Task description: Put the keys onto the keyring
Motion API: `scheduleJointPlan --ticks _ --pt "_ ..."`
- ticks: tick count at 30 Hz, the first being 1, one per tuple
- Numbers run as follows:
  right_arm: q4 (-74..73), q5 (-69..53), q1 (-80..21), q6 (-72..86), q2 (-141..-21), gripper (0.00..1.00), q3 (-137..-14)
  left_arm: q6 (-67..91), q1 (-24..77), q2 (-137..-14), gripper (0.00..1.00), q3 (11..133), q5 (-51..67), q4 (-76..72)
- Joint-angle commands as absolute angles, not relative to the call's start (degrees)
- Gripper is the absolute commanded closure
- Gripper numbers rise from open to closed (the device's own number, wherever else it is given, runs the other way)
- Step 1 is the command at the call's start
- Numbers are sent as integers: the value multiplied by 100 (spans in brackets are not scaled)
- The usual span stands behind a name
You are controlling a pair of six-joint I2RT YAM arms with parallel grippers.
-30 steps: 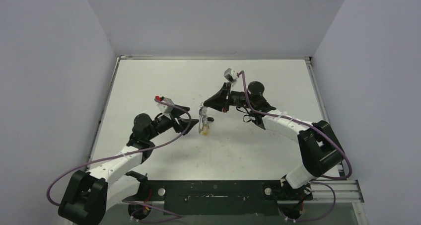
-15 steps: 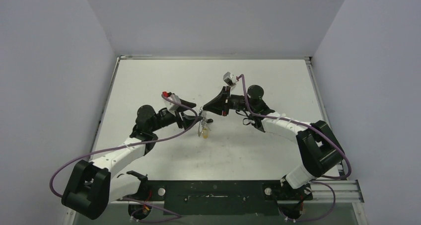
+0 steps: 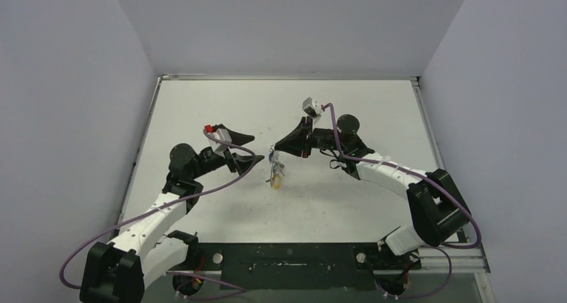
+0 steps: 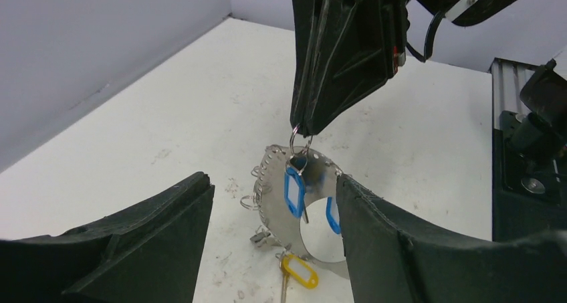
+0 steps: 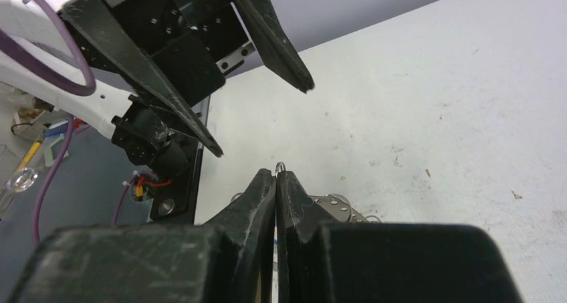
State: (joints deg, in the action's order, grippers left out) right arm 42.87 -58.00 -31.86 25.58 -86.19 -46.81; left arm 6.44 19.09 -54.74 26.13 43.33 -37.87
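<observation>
Two arms are facing each other over the middle of the table. Left gripper is standing wide with nothing between its fingers, pointing right at the bundle.

Keyring is sitting just ahead of it. In the left wrist view it is reading as a broad silvery band with small loops along its edge, tilting up on its far side.

Keys:
- A blue-tagged key is hanging straight down in front of the band, long axis vertical.
- A second blue tag is showing through the band's opening.
- A yellow-headed key is hanging at the near edge.

Right gripper is reaching in level from the right, pinching tight on the small wire loop that is carrying the blue-tagged key.

Governing relation: the bundle is hanging to the right of the left gripper, centred in its gap and directly under the right fingertips. Left is the free arm, and near; right is the one in contact.

Against half a second back, the left gripper is now sitting clear of the bundle it was crowding, its arm drawn leftward. The right gripper and bundle are staying nearly where they were.
</observation>
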Motion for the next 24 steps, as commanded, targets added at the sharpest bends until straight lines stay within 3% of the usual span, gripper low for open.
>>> scheduleJointPlan --ticks 1,16,24 --pt "4512 -6057 -3275 2294 -8299 100 -4663 807 1747 -5878 36 3014 5246 -3630" --pt "4386 -6108 -3495 2145 -8187 100 -4597 2013 1898 -6983 55 3089 6074 -5462" --pt "4377 -6055 -3611 2134 -8207 100 -4592 2021 1960 -7151 81 3143 6273 -5558"
